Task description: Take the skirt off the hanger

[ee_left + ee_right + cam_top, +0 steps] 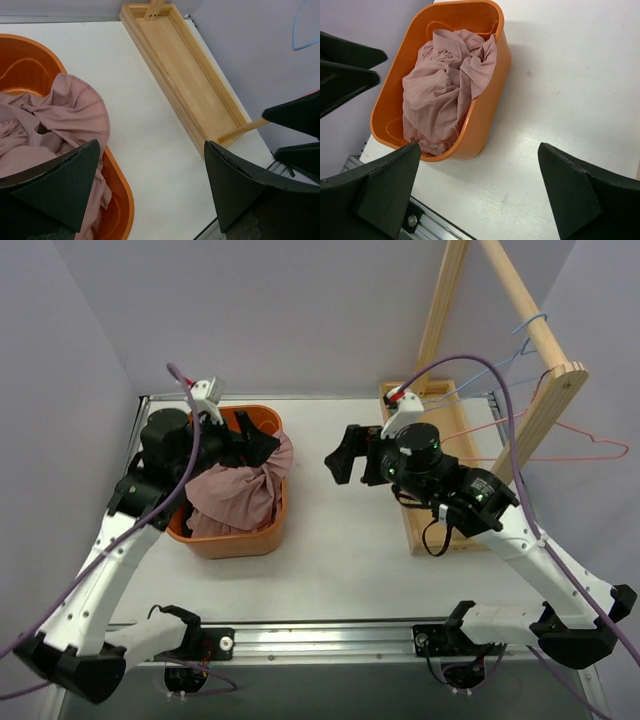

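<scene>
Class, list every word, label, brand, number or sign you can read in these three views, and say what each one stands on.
No readable text in any view.
The orange plastic tub, the crumpled pink fabric skirt lying in it and the pale wooden rack tray are all plain, with no print or label.
The black arm parts show no legible marking either.

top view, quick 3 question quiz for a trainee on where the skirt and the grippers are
1. True or false: the pink skirt lies bunched inside the orange tub.
2. The left gripper and right gripper are: A both open and empty, B both shut on cloth, C one open, one shut.
3. On which arm's side does the wooden rack stand?
Key: 1 true; 2 A; 3 right
</scene>
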